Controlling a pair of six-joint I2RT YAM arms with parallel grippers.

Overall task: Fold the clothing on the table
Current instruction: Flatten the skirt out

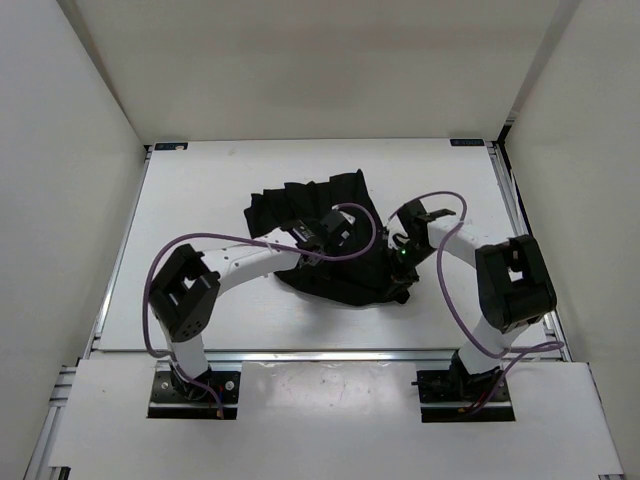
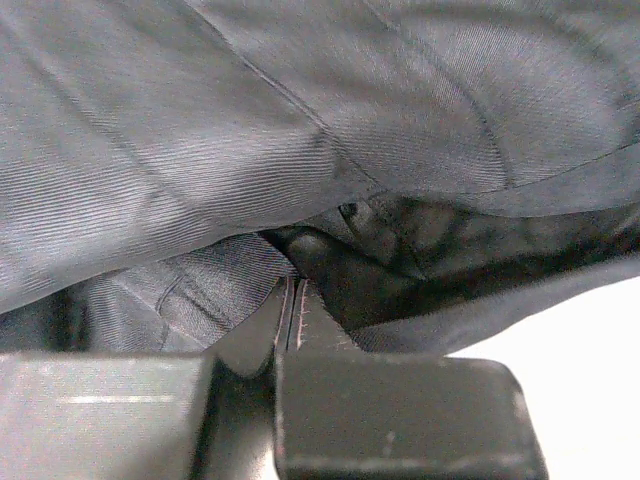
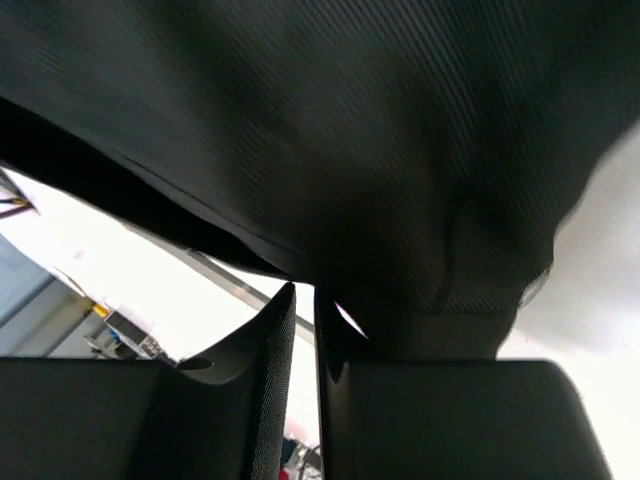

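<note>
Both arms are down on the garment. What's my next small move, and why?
Probably lift both wrists a little together. The left gripper and right gripper look pinched shut on the clothing, which lies bunched on the table; raising it should free an edge to fold.

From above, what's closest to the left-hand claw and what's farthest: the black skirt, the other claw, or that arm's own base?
1. The clothing: pinched in the left gripper itself, in the middle.
2. The right gripper: just to its right, at the clothing's edge.
3. The left arm's base: farthest, down at the near left.
</note>
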